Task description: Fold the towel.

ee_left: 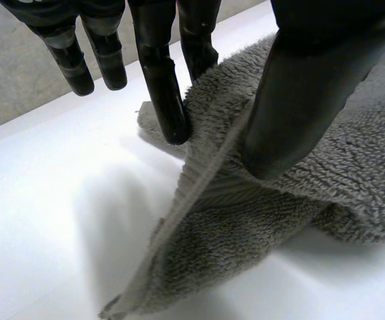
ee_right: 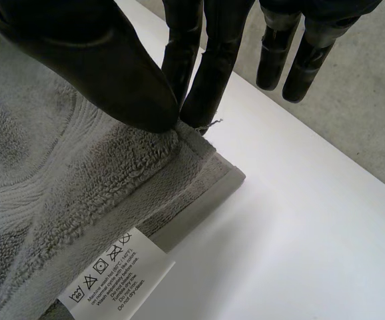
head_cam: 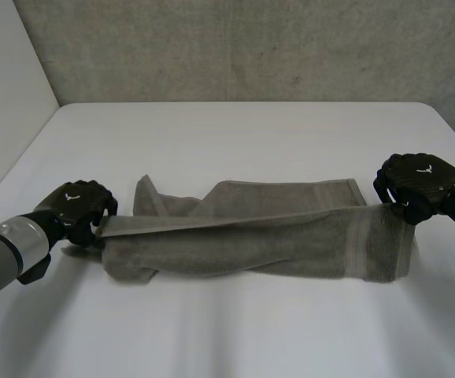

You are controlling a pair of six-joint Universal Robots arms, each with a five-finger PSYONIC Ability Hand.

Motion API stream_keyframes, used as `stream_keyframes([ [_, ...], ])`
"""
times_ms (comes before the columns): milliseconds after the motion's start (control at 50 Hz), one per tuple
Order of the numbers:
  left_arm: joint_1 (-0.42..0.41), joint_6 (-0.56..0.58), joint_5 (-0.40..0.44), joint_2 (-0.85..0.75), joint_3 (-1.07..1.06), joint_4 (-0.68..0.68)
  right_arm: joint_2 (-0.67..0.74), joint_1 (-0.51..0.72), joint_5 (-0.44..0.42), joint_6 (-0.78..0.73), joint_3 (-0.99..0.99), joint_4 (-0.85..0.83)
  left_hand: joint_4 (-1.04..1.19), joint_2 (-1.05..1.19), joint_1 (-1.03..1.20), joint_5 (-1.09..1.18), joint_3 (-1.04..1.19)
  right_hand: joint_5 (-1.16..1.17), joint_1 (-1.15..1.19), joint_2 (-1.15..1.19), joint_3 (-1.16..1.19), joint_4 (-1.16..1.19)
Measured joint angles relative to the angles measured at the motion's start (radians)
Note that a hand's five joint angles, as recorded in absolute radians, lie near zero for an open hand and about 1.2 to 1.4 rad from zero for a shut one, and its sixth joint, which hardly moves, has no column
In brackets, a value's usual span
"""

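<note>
Towel: the grey towel lay on the white table between the two hands, stretched out sideways. Its top edge was raised into a taut line running from one hand to the other.
Left hand: the left hand held the towel's end. The thumb and fingers pinched the hemmed edge, and loose cloth was bunched under the palm.
Right hand: the right hand held the opposite end and pinched a corner between thumb and fingertips. Its other fingers were straight and off the cloth.
Care label: a white care label lay on the lower layer's hem, under the right palm.
Backdrop: a grey wall stood beyond both hands.
</note>
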Motion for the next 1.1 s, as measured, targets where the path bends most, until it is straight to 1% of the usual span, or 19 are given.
stream_keyframes([
  [240, 0.028, -0.004, 0.0, -0.009, -0.017, 0.029, -0.001, 0.002, -0.006, -0.001, 0.01, 0.001, 0.0, -0.029, -0.024, -0.023, 0.0, 0.0, 0.0, 0.0, 0.0, 0.0],
  [400, 0.021, -0.009, -0.001, -0.013, -0.033, 0.052, -0.001, 0.003, -0.006, -0.002, 0.018, 0.001, 0.0, -0.333, -0.313, -0.328, 0.0, 0.0, 0.0, 0.0, 0.0, 0.0],
  [420, 0.02, -0.009, -0.001, -0.014, -0.036, 0.053, -0.001, 0.003, -0.005, -0.002, 0.019, 0.001, 0.0, -0.42, -0.399, -0.426, 0.0, 0.0, 0.0, 0.0, 0.0, 0.0],
  [480, 0.018, -0.01, -0.001, -0.014, -0.044, 0.057, -0.001, 0.003, -0.004, -0.002, 0.022, 0.001, 0.0, -0.611, -0.566, -0.615, 0.0, 0.0, 0.0, 0.0, 0.0, 0.0],
  [520, 0.018, -0.01, -0.001, -0.014, -0.048, 0.059, -0.001, 0.003, -0.003, -0.003, 0.024, 0.0, 0.0, -0.645, -0.581, -0.657, 0.0, 0.0, 0.0, 0.0, 0.0, 0.0],
  [820, 0.05, -0.015, -0.007, -0.018, -0.052, 0.098, -0.003, 0.002, -0.001, -0.002, 0.023, 0.001, 0.0, -0.649, -0.581, -0.658, 0.0, 0.0, 0.0, 0.0, 0.0, 0.0],
  [900, 0.055, -0.015, -0.013, -0.036, -0.047, 0.112, -0.004, 0.002, -0.001, -0.002, 0.023, 0.001, 0.0, -0.644, -0.581, -0.619, 0.0, 0.0, 0.0, 0.0, 0.0, 0.0],
  [1020, 0.055, -0.016, -0.017, -0.059, -0.042, 0.119, -0.004, 0.001, 0.0, -0.003, 0.024, 0.002, 0.0, -0.484, -0.491, -0.458, 0.0, 0.0, 0.0, 0.0, 0.0, 0.0],
  [1100, 0.054, -0.016, -0.018, -0.067, -0.04, 0.119, -0.004, 0.001, 0.0, -0.003, 0.024, 0.001, 0.0, -0.312, -0.293, -0.29, 0.0, 0.0, 0.0, 0.0, 0.0, 0.0],
])
